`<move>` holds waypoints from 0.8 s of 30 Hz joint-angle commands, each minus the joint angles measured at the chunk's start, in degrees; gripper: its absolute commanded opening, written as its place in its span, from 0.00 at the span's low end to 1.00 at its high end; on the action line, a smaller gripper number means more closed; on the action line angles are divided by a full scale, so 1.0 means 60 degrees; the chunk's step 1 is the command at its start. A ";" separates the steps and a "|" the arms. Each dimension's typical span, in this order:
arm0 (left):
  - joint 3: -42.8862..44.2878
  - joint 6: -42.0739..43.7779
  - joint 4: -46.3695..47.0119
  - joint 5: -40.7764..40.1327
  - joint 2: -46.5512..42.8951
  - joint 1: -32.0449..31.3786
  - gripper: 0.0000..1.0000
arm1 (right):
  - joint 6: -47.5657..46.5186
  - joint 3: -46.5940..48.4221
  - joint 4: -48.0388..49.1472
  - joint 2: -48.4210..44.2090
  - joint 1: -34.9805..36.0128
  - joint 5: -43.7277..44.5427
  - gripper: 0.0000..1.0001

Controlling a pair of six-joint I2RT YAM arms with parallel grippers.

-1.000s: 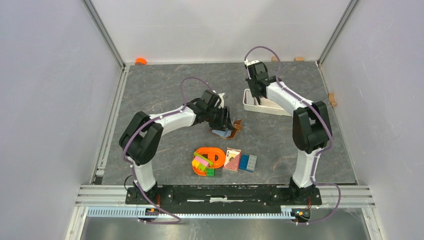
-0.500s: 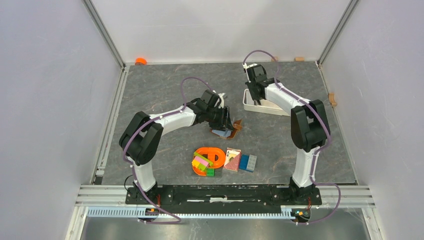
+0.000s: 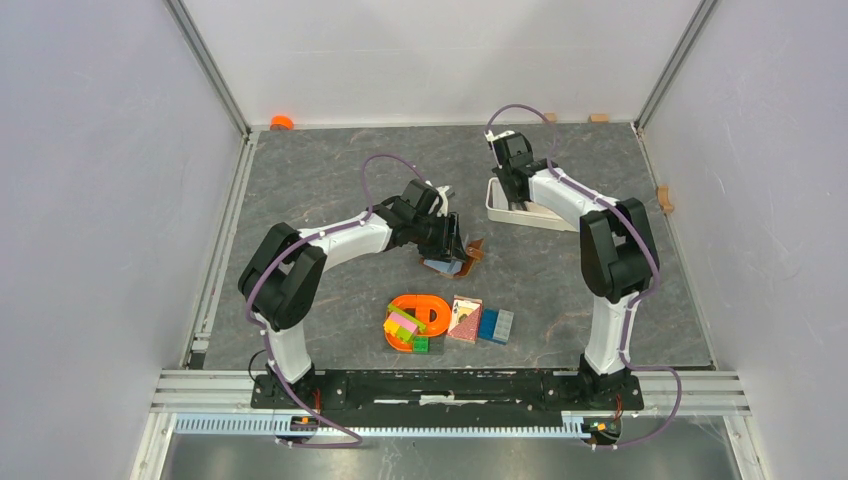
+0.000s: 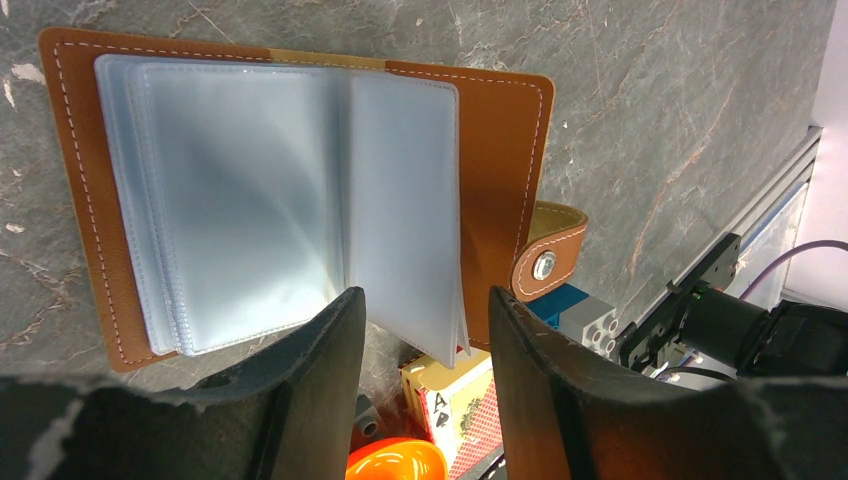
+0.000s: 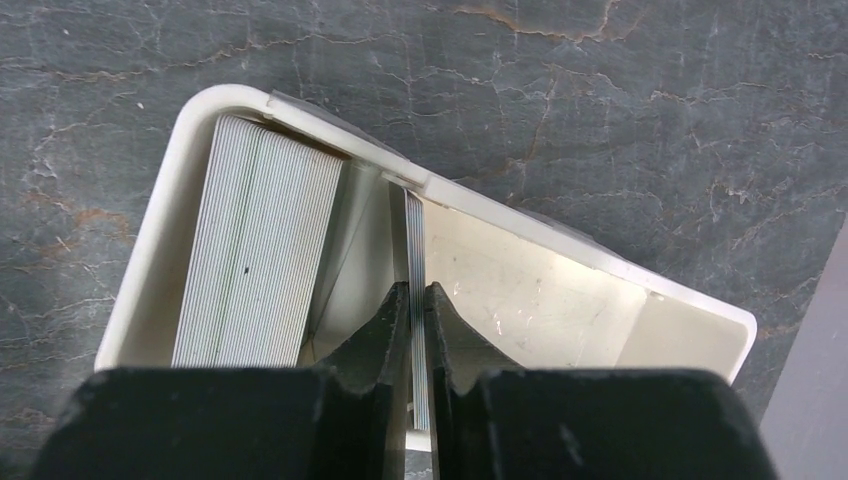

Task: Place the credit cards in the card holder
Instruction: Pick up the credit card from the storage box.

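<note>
On the table (image 3: 330, 170), the white tray (image 5: 172, 170) holds the credit cards (image 5: 255, 250) stacked on edge. The card holder (image 4: 500, 130) lies open mid-table. Right jaws pinch several cards in the tray; left jaws stand spread astride a clear sleeve (image 4: 400, 200). My judgement is to lift straight up, clear of the rim. The only legible mark is an "A" on the red pack (image 4: 455, 395).

The left arm (image 3: 335, 240) reaches toward the worktop's middle, with the left gripper (image 4: 424, 310) pointing down and its jaws apart. The right arm (image 3: 580, 200) stretches toward the far edge, right of middle. The right gripper (image 5: 417, 300) points down, jaws pinched on thin cards (image 5: 415, 230).
</note>
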 commanded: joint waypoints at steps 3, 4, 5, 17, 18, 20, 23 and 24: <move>0.0300 0.0045 0.0031 0.0237 -0.0473 -0.0043 0.55 | -0.0275 -0.0003 0.0363 0.0130 0.0006 0.0518 0.13; 0.0300 0.0046 0.0030 0.0233 -0.0469 -0.0043 0.55 | -0.0297 -0.0008 0.0351 0.0150 0.0006 0.0538 0.13; 0.0307 0.0047 0.0030 0.0247 -0.0465 -0.0043 0.55 | -0.0312 -0.0016 0.0364 0.0160 0.0000 0.0554 0.14; 0.0301 0.0032 0.0030 0.0263 -0.0462 -0.0043 0.55 | -0.0450 -0.0038 0.0416 0.0494 0.0064 0.0659 0.27; 0.0308 0.0028 0.0032 0.0263 -0.0460 -0.0043 0.55 | -0.0451 -0.0038 0.0430 0.0525 0.0063 0.0680 0.29; 0.0307 0.0025 0.0030 0.0263 -0.0459 -0.0043 0.55 | -0.0468 -0.0038 0.0437 0.0579 0.0064 0.0737 0.33; 0.0307 0.0026 0.0041 0.0263 -0.0462 -0.0043 0.55 | -0.0517 0.0011 0.0445 0.0718 0.0064 0.0753 0.39; 0.0309 0.0016 0.0030 0.0272 -0.0454 -0.0043 0.55 | -0.0524 0.0065 0.0404 0.0763 0.0063 0.0761 0.40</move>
